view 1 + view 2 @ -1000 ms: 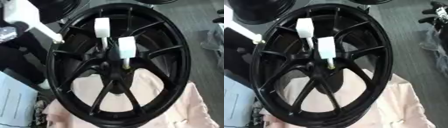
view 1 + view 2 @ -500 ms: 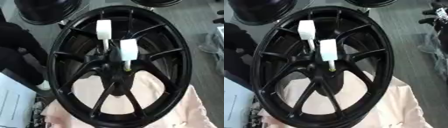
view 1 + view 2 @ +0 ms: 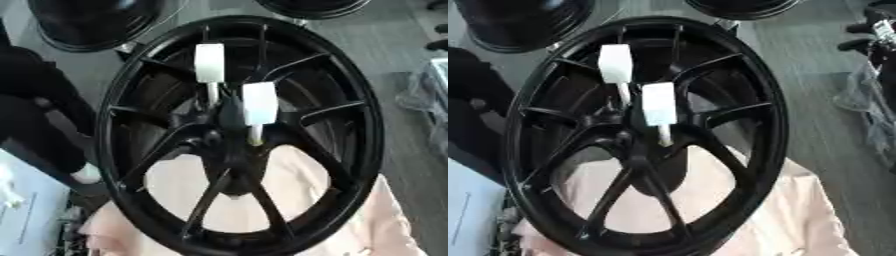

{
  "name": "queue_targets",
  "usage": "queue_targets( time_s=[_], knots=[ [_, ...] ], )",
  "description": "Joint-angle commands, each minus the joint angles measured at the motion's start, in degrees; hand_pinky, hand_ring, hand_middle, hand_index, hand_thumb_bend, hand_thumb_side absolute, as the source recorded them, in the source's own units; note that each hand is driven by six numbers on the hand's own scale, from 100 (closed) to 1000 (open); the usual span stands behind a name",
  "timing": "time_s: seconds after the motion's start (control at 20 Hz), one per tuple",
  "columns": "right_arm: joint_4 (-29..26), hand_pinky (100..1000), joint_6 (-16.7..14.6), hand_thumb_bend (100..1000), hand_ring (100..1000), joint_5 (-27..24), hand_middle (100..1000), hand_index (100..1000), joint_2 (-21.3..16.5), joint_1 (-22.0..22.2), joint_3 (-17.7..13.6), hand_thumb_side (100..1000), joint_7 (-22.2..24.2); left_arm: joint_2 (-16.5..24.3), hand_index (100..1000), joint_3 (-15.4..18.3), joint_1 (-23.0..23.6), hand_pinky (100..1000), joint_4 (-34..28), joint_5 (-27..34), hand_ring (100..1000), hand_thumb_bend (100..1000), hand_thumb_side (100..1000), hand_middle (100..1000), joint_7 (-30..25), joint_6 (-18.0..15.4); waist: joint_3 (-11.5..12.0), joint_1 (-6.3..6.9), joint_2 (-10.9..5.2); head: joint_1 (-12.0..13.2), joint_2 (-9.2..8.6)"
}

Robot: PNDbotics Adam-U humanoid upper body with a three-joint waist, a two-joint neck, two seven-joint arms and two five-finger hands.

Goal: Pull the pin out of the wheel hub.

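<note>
Now no white arm crosses the wheel hub [image 3: 229, 140].

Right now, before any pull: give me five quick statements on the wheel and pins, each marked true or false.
1. Two white-handled pins stand in the hub of the black wheel. True: the upper pin and the lower pin both sit there.
2. A robot hand is wrapped round the lower pin. False: no robot hand shows in either view.
3. The wheel lies on pale pink cloth. True: the cloth shows through the spokes and past the rim.
4. The wheel is silver. False: it is black.
5. Both pins already lie loose on the cloth. False: their thin shafts run down to the hub, so neither looks pulled yet.
</note>
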Motion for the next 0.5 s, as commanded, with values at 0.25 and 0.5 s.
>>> queue_targets(
  time_s=[0.25,0.5],
  knots=[
    [-0.83,945,0.01,100,664,-0.53,719,904,-1.45,-0.56,-0.46,725,-0.43,-5.91,824,1.73,-6.1,635,-6.46,28.89,687,100,677,646,21.33,-9.93,-0.13,-0.4,-1.28,0.64,-0.19],
    [-0.98,945,-0.09,100,665,-1.19,720,902,-0.94,-0.97,-0.55,735,-1.08,-13.74,833,0.15,-9.89,645,-6.49,40.1,701,119,702,667,25.48,-17.75,-0.68,-1.02,-1.22,0.61,-0.33]
  ],
)
